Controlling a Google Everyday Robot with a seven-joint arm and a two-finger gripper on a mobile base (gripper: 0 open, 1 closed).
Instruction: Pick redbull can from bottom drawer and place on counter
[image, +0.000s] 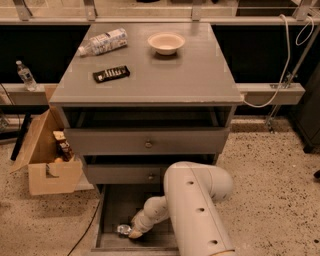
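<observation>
gripper (134, 233) low in the bottom drawer (112, 210), against the redbull can (123, 229) at front left. can partly hidden; cannot tell whether the grip is closed. arm (195, 210) covers the drawer's right side.

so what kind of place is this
Probably a lab or office test area: a grey drawer cabinet on speckled floor, a cardboard box beside it, loose cable behind. The gripper is down in the bottom drawer by the can.

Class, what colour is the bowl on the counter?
Bowl: cream, camera view; the pincer is in the drawer, at the can.
</observation>
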